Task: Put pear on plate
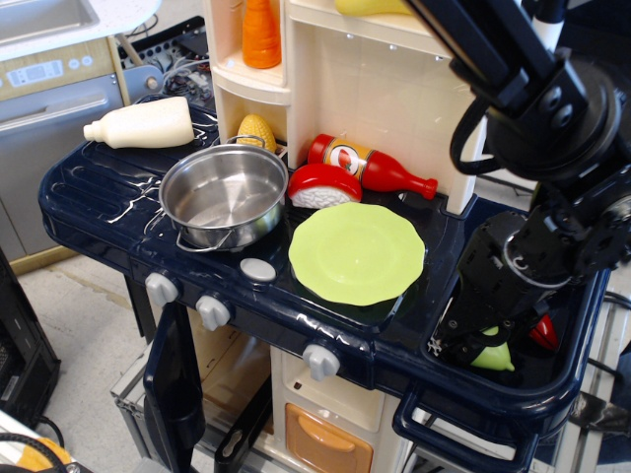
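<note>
The light-green pear (493, 356) lies in the dark sink basin (513, 394) at the right of the toy kitchen. Only its lower part shows, because my black gripper (471, 340) is low in the basin right over it. The jaws look spread, with one fingertip (436, 346) at the basin's left wall, left of the pear. The lime-green scalloped plate (357, 252) lies empty on the stovetop, left of the sink.
A red chili pepper (543, 333) lies in the sink behind the pear, mostly hidden by the arm. A steel pot (224, 195), a sushi piece (323, 185) and a ketchup bottle (373, 168) stand behind and left of the plate. A white bottle (143, 124) lies far left.
</note>
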Motion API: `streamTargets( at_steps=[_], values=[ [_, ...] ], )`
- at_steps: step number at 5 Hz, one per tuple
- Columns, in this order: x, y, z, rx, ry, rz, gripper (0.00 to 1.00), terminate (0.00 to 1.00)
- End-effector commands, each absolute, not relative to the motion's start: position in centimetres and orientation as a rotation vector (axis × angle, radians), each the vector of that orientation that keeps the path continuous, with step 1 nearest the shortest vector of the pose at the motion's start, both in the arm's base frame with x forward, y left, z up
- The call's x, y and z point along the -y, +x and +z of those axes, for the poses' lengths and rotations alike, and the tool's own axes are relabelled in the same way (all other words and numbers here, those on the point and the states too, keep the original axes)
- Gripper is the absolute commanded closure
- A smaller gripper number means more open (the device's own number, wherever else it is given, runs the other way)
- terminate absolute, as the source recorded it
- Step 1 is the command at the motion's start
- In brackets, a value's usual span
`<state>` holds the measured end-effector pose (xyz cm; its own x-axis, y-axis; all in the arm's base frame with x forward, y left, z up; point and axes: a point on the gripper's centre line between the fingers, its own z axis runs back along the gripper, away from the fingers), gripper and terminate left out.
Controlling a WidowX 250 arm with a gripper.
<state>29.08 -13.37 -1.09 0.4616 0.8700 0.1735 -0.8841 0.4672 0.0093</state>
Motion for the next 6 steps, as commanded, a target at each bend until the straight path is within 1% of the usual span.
streamTargets(
  at_steps=[1, 2, 3, 4, 5, 6],
  values=[
    [13.8, 30.5, 3.9, 0.188, 0.15, 1.1, 1.0, 0.0],
    [11.6, 30.8, 7.8, 0.19, 0.229, 1.079, 1.0, 0.0],
    [7.7, 31.4, 9.4, 0.213, 0.256, 1.013, 1.0, 0.0],
    [3.7, 32.1, 8.0, 0.221, 0.217, 0.957, 1.0, 0.0],
    [2.9, 32.5, 6.3, 0.215, 0.205, 0.94, 1.0, 0.0],
    [2.8, 32.3, 5.4, 0.194, 0.164, 0.864, 0.0, 0.0]
  ],
)
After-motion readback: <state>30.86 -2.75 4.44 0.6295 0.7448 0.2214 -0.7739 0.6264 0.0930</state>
